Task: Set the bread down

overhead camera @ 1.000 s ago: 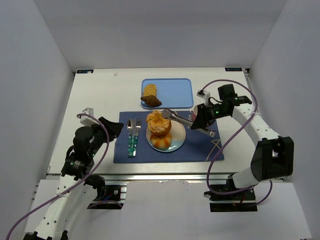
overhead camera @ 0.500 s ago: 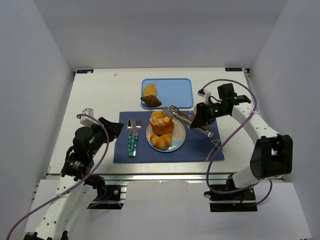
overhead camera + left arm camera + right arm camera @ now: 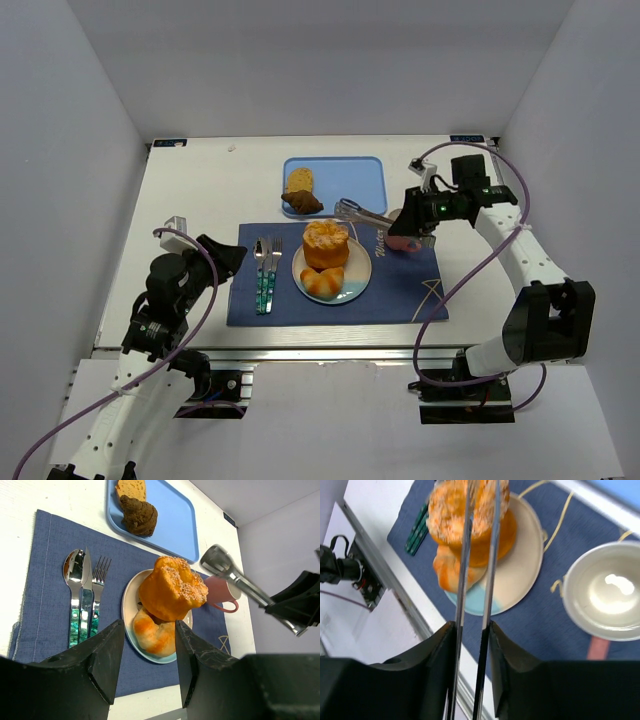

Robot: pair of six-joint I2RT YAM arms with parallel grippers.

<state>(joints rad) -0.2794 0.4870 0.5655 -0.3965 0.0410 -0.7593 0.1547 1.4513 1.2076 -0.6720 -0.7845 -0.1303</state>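
Observation:
An orange sugared bread (image 3: 326, 243) sits on the plate (image 3: 358, 272), resting on a pale roll (image 3: 321, 284). It also shows in the left wrist view (image 3: 172, 587) and the right wrist view (image 3: 444, 511). My right gripper (image 3: 408, 222) is shut on metal tongs (image 3: 362, 213). The tongs' tips hang above and to the right of the bread, apart from it. In the right wrist view the tongs (image 3: 492, 555) run between my right gripper's (image 3: 470, 630) fingers. My left gripper (image 3: 147, 647) is open and empty, near the placemat's left edge (image 3: 225, 258).
A blue tray (image 3: 350, 180) behind the placemat holds a tan bread (image 3: 300, 180) and a brown one (image 3: 304, 203). A spoon, knife and fork (image 3: 266, 270) lie left of the plate. A pink mug (image 3: 607, 597) stands right of the plate, under the right gripper.
The bread has come down out of the tongs onto the roll on the plate. The right gripper has drawn back to the right and away with the tongs. The left arm has not moved.

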